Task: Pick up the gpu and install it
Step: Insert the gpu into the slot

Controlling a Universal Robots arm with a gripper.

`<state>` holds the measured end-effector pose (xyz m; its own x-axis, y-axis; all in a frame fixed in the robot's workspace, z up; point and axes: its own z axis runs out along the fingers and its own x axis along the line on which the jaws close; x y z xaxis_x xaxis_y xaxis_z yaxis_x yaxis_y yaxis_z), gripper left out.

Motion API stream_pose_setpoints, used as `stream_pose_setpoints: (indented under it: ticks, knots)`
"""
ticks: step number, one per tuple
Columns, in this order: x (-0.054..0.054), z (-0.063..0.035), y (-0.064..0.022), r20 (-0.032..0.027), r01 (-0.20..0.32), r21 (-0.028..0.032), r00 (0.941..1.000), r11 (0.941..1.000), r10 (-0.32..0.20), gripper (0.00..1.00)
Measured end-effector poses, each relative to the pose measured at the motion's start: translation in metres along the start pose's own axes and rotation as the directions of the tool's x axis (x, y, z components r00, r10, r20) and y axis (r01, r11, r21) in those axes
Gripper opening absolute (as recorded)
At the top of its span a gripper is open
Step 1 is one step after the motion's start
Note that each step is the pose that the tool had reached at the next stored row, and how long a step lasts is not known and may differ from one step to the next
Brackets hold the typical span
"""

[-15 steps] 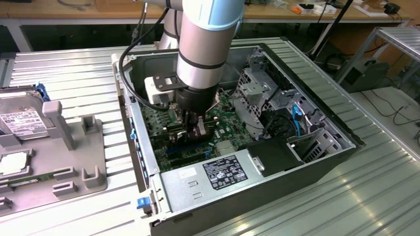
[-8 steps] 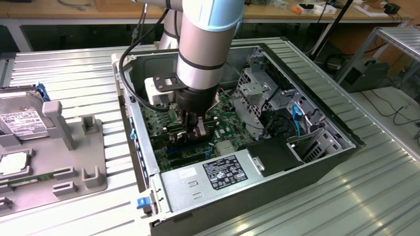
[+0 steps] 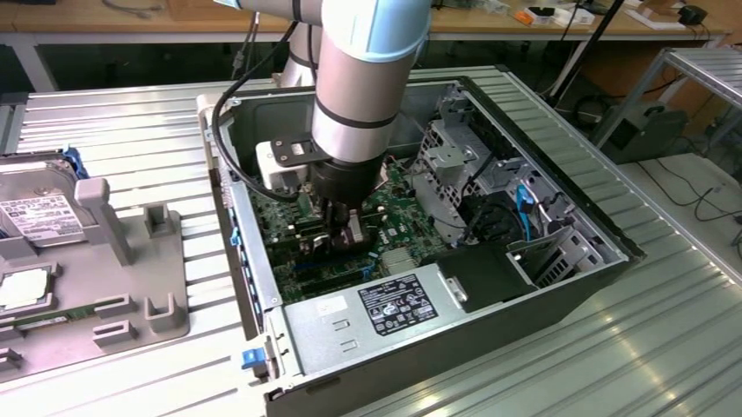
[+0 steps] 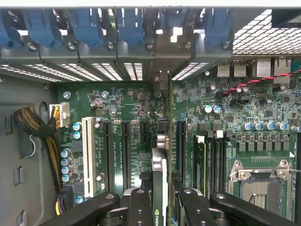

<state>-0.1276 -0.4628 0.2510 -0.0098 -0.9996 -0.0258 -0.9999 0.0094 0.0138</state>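
In the wrist view the gripper is closed on the gpu, which stands on edge between the two fingers, its thin top edge running away from the camera toward the rear of the case. The card hangs over the motherboard, in line with the gap between the black slots; whether its lower edge has entered a slot cannot be told from here.

The main risk, as a judgement, is misalignment. If the card sits slightly off the slot line, a push down would land its edge on the board or on the small components beside the slot, and force there could bend the card or damage the board. A tilt in the grip would do the same by seating one end first.

Further on, at 12 o'clock from the card, the bracket end must meet the rear openings under the blue latches; catching on that wall would jam the card.

In the exterior view the arm reaches deep into the case, so its cable could snag on the case rim.
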Motion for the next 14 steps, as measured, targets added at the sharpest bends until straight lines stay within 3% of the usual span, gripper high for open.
stream_pose_setpoints:
  ticks: [5, 6, 7, 9, 12, 14]
  knots:
    - [0.0, 0.0004, 0.0002, 0.0012, 0.0, -0.0001, 1.0, 1.0, 0.0, 0.27]
    - [0.0, 0.0007, 0.0001, 0.0014, 0.0, 0.0009, 1.0, 1.0, 0.0, 0.34]
    - [0.0, 0.0001, 0.0, 0.0003, 0.0, 0.0002, 1.0, 1.0, 0.0, 0.34]
    - [0.0, -0.0001, 0.0, 0.0001, 0.0, 0.0001, 1.0, 1.0, 0.0, 0.52]
    - [-0.002, -0.0159, 0.0002, 0.0003, 0.0, 0.0001, 1.0, 1.0, 0.0, 0.52]
    - [-0.009, -0.0284, 0.0004, 0.0004, 0.0, 0.0003, 1.0, 1.0, 0.0, 0.52]
